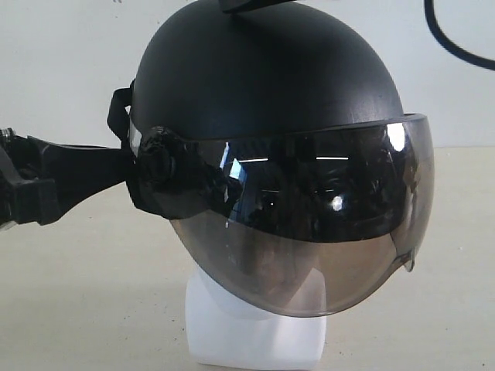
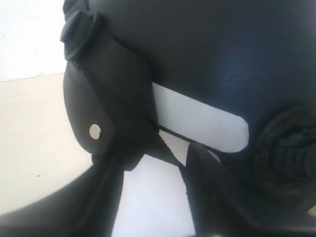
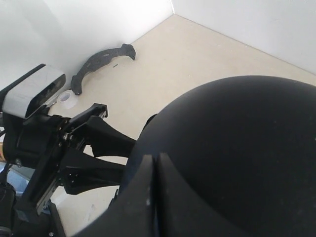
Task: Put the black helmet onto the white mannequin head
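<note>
the helmet (image 1: 263,77) sits over the head (image 1: 255,340) on the table (image 1: 77,309). its shell and smoked visor (image 1: 325,232) cover the face, and only the blocky neck base shows below. the step in hand looks like seating it and letting go. to do that well, any push should go straight down through the crown so the light head does not tip. the side hold should come away level, clear of the strap, so the shell is not dragged askew.

the helmet is the only thing here that acts as a container, and it holds the head, seemingly near fully in.

the left gripper (image 3: 118,155) reaches to the helmet's edge with its jaws apart. its tips are hidden, so i cannot tell if it pinches anything. the right gripper (image 3: 154,158) rests on the crown, its fingers pressed together and holding nothing.
</note>
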